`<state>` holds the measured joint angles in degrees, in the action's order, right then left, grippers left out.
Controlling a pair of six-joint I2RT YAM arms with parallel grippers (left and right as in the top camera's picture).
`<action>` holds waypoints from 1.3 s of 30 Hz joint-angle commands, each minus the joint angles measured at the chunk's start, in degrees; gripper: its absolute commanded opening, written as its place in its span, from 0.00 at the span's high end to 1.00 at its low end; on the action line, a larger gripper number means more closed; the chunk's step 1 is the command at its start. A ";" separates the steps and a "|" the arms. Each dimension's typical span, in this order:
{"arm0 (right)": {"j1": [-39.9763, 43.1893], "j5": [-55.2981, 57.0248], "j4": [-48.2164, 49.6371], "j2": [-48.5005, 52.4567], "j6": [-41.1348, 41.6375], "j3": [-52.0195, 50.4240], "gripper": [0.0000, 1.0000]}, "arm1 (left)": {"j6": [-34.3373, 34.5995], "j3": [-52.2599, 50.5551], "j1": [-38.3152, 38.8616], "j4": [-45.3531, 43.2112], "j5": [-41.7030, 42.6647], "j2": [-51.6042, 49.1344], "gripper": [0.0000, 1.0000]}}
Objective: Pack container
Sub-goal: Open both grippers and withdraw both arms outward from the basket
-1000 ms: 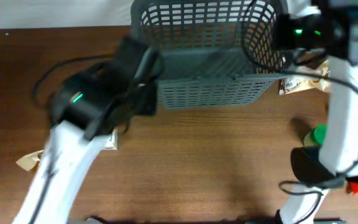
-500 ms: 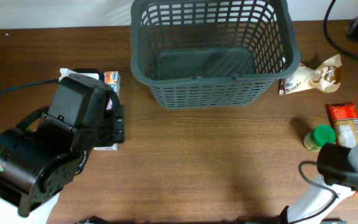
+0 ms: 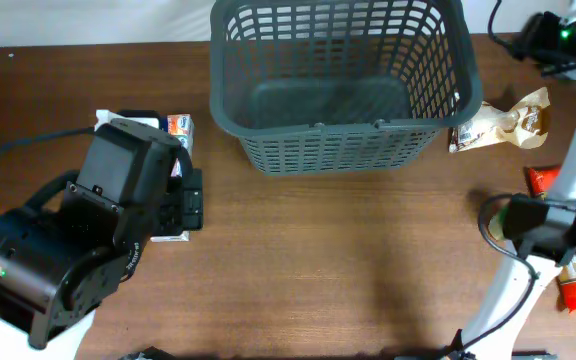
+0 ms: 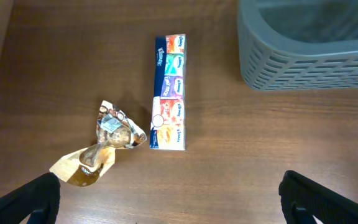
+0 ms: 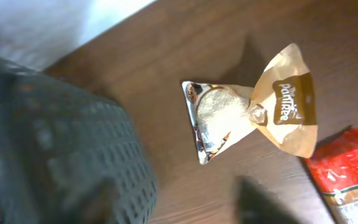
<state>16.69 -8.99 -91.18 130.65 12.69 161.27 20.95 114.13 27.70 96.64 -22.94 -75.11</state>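
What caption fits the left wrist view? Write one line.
Open left gripper hovers over a tissue multipack and twisted snack bag beside the grey basket.

You see your left gripper with its two dark fingers spread wide at the bottom corners. On the brown wooden table lies a long, flat, multicoloured tissue pack. A crumpled tan pouch sits just beside its near left end. A corner of the dark grey slotted plastic basket fills the upper right.

Dark grey slotted basket, brown wood-grain table, multicoloured tissue pack, tan bag, red packet, perhaps gold-banded
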 commanded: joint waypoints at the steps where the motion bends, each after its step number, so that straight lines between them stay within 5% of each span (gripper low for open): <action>1: -0.11 -0.26 0.76 1.97 -0.13 -0.13 0.96 | -0.02 0.28 -0.28 0.04 0.92 0.46 0.01; 39: -13.53 -0.94 3.82 6.56 -0.42 -0.15 0.96 | -0.02 0.28 -0.28 0.04 1.07 0.46 0.01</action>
<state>5.15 -8.97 -87.18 137.23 12.62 161.12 20.95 114.13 27.70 96.64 -22.46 -75.11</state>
